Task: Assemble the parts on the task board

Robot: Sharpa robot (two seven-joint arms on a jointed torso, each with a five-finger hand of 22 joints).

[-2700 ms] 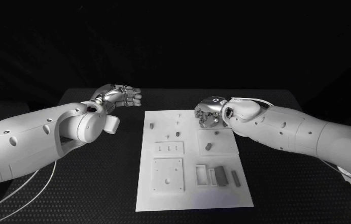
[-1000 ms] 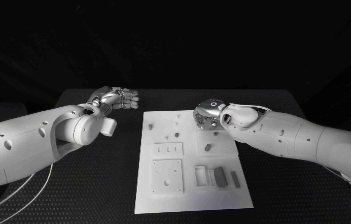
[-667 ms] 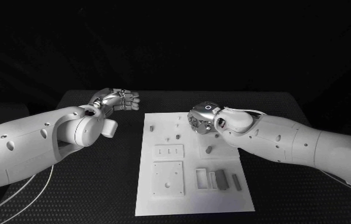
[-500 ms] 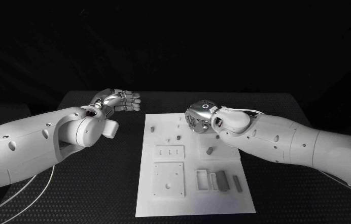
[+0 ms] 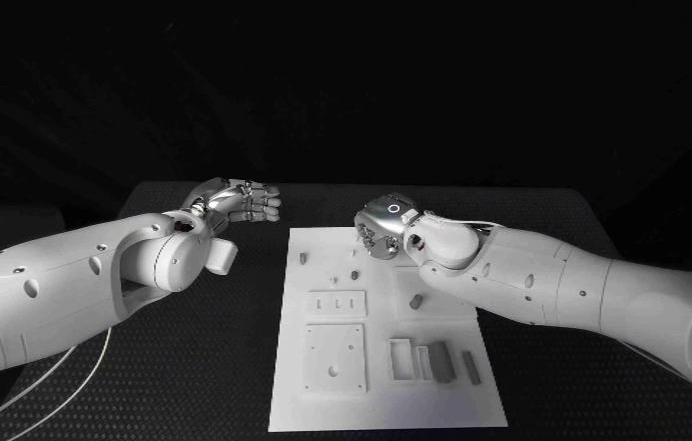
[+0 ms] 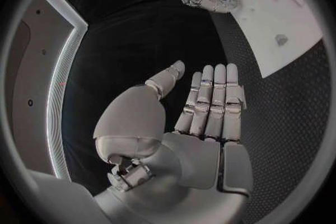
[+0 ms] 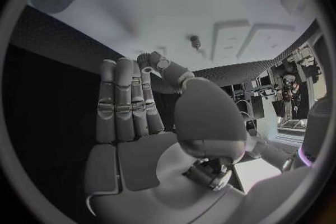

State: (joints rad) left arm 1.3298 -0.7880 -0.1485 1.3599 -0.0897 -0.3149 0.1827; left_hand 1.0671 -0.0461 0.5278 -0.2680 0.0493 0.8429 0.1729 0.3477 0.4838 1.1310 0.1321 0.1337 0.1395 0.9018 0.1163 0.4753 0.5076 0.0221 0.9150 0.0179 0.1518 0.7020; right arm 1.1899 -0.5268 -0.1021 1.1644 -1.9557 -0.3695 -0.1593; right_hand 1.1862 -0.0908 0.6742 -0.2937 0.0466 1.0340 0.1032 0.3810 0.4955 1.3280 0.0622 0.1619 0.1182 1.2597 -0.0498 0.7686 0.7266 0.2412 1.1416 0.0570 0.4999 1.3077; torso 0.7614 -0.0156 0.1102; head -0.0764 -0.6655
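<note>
The left hand is empty with fingers extended, the right hand [image 5: 384, 228] holds a small ribbed part over the task board's [image 5: 382, 401] far edge above small parts [image 5: 415, 302], so a misjudged descent could knock them, while the left hand [image 5: 240, 201] waits over the tabletop [image 5: 173, 361].

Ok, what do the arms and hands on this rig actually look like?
Both arms are smooth white shells with small dark screw holes. Thin white cables loop beneath the left arm. The left hand and right hand are silver metal with segmented fingers; the right hand carries a small ring marking on its back.
</note>
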